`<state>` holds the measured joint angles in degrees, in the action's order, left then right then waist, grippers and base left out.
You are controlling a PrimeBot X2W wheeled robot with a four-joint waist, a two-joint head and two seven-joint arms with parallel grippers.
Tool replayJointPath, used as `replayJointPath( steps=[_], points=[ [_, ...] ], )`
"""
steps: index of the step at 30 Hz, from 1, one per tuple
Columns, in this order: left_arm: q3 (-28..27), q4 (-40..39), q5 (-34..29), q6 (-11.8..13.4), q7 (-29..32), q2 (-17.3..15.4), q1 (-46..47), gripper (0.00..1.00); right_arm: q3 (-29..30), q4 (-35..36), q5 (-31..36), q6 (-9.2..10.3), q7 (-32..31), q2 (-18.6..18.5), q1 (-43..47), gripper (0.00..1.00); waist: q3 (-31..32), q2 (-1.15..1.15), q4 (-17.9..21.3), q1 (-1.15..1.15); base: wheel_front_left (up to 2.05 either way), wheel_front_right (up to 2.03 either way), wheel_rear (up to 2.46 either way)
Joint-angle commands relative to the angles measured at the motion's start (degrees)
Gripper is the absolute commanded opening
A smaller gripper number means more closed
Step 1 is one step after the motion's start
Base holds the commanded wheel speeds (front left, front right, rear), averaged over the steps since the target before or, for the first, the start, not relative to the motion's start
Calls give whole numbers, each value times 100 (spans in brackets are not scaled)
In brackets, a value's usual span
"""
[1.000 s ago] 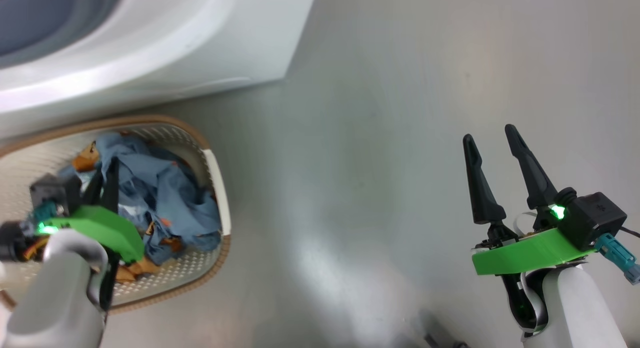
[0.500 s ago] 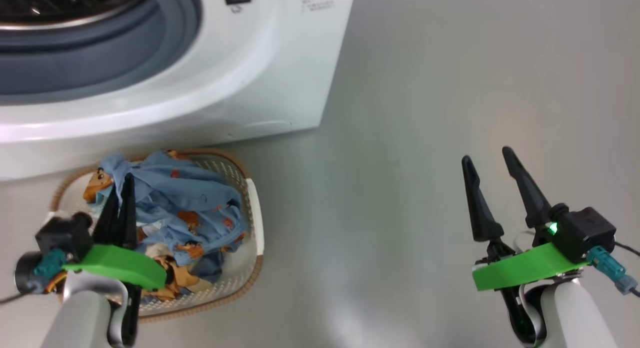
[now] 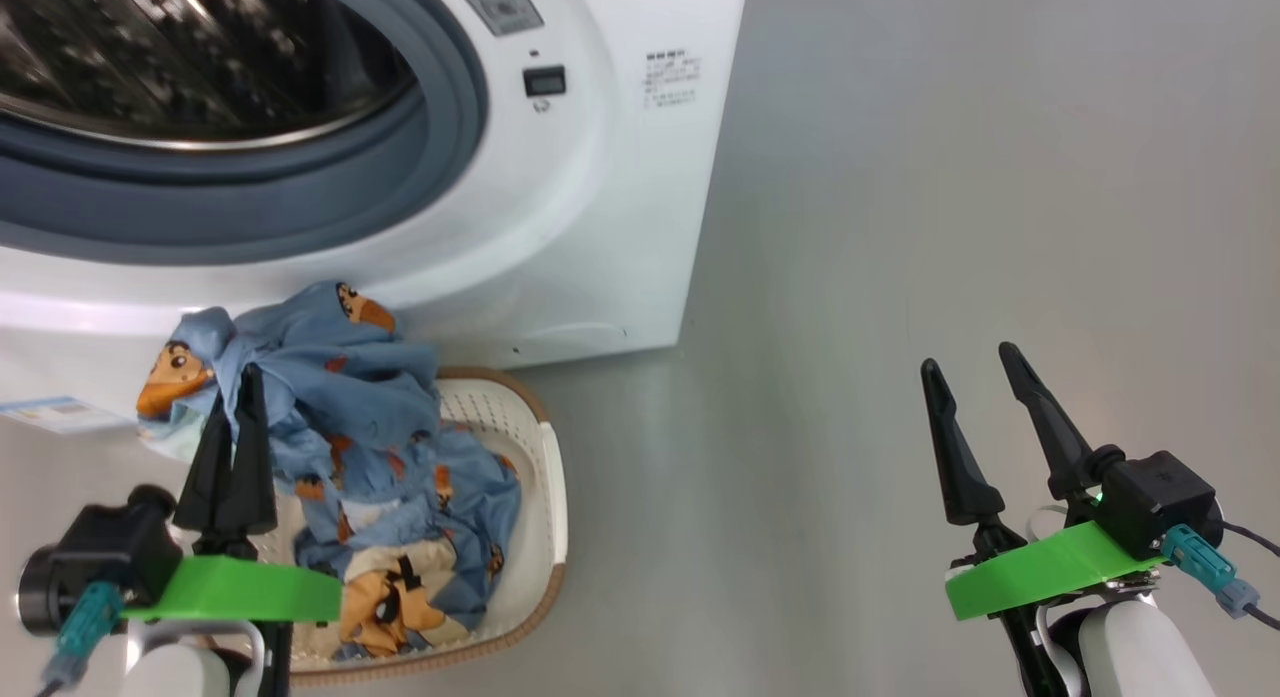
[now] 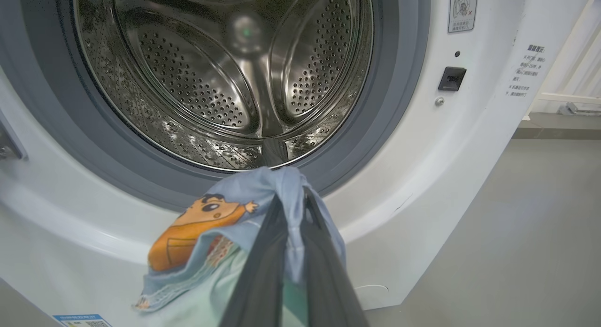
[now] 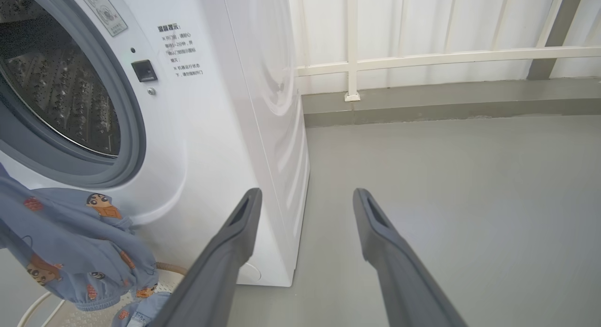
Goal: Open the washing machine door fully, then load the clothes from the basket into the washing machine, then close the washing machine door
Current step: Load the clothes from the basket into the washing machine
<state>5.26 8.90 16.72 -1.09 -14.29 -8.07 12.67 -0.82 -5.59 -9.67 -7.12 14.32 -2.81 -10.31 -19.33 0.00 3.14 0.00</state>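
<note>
The left hand is clamped on a bunch of the clothes, holding it up above the basket, with the rest trailing down inside. The basket sits on the floor just in front of the washer, below the drum opening. The right hand hangs well apart to the right, fingers spread wide, empty.

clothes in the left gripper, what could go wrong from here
The left gripper pinches only a small fold of the clothes; the bunch may slip out. Much fabric trails into the basket, so lifting could tug it along. The load hangs below the drum opening and may catch on the gasket.
</note>
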Motion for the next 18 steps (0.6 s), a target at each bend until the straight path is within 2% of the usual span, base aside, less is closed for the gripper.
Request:
replayJointPath(
  steps=[1,11,18],
  points=[
    [-262,-286,-84,-48,-71,-58,-79,0,-97,115,45,-36,68,-7,70,100,285,0,-108,0,0,0,0],
    [-591,-1118,-561,-262,-71,203,-637,0,-88,67,25,-36,68,-7,289,100,862,0,-162,0,0,0,0],
    [-763,-1321,-742,-351,-71,303,-1065,0,-18,111,69,-36,68,-7,505,100,1164,0,-140,0,0,0,0]
  ],
)
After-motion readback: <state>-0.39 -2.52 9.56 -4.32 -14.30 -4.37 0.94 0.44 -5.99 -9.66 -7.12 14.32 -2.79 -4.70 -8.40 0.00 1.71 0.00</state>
